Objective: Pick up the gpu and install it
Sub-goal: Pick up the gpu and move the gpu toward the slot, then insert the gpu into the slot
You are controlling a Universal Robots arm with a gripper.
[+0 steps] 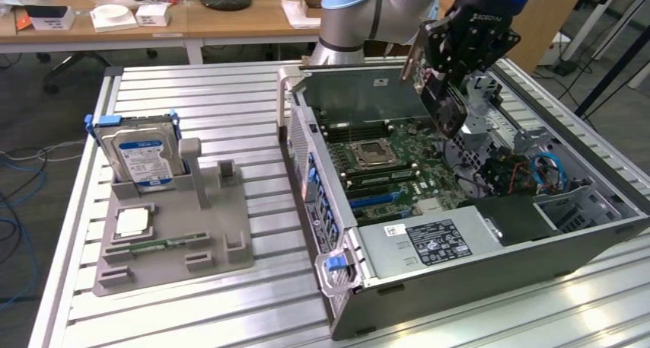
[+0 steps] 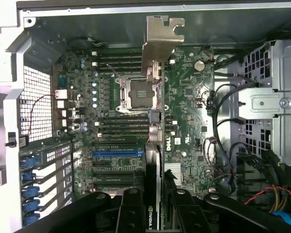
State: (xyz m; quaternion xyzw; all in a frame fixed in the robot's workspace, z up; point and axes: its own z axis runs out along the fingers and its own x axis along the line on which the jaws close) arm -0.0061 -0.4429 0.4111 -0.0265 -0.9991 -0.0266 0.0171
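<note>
the gripper [image 1: 454, 65] is clamped on the gpu [image 1: 445, 106], holding it edge-down above the motherboard [image 1: 416, 159] inside the open computer case [image 1: 477, 295] on the exterior view's right

1 arm [image 1: 355, 17] bent overhead, gripper [image 1: 450, 74] pointing down, fingers [image 2: 131, 213] apparently clamped on the gpu [image 2: 154, 162]

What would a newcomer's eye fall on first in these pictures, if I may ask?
The open case, with its motherboard bare, lies on the slatted table at the exterior view's right. Above its far end, the end effector grips the gpu over the board. At the exterior view's left, a blue-labelled hard drive stands upright in a grey holder.
</note>
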